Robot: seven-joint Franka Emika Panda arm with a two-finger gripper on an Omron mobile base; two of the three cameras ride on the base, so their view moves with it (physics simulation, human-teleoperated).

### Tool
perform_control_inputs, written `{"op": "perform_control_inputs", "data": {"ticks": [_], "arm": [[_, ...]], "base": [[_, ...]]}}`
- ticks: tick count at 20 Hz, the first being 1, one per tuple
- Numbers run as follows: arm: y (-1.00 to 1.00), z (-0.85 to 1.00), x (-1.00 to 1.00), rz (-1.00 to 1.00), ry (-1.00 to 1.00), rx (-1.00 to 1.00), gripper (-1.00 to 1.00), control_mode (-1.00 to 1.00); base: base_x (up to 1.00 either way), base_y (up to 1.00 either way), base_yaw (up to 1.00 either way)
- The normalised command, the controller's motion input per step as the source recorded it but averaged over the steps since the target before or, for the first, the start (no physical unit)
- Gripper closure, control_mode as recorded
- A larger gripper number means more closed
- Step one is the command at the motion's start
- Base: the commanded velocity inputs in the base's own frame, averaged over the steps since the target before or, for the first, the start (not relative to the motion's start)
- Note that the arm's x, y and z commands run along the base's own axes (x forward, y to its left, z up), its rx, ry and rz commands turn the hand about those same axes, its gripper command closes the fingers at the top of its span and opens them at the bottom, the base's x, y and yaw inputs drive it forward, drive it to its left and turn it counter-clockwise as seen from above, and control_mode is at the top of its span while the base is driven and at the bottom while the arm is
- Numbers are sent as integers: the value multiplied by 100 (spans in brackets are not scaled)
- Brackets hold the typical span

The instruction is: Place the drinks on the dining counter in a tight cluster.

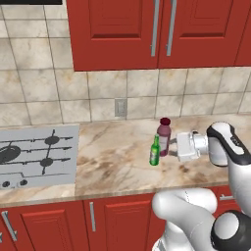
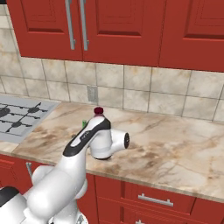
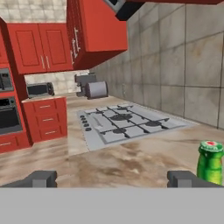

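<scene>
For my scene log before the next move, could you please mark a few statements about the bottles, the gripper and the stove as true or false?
1. The maroon juice bottle and the green glass bottle stand upright close together on the marbled counter. True.
2. The gripper is shut on the green glass bottle. False: its fingertips stand wide apart, with the bottle off to one side of them in the hand view.
3. The stove lies on the same counter as the bottles. True.
4. A pot sits on the stove. False: its burners are bare.
5. The green glass bottle is taller than the maroon one. False: it is shorter.
</scene>
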Motion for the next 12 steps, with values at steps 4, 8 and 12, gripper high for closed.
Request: {"op": "perform_control_inputs", "data": {"ticks": [4, 8, 12], "arm": [[0, -7, 36, 0, 0, 0, -100, -100], [0, -7, 33, 0, 0, 0, -100, -100], [0, -10, 25, 0, 0, 0, -100, -100]], "base": [[0, 0, 0], [0, 0, 0], [0, 0, 0]]}}
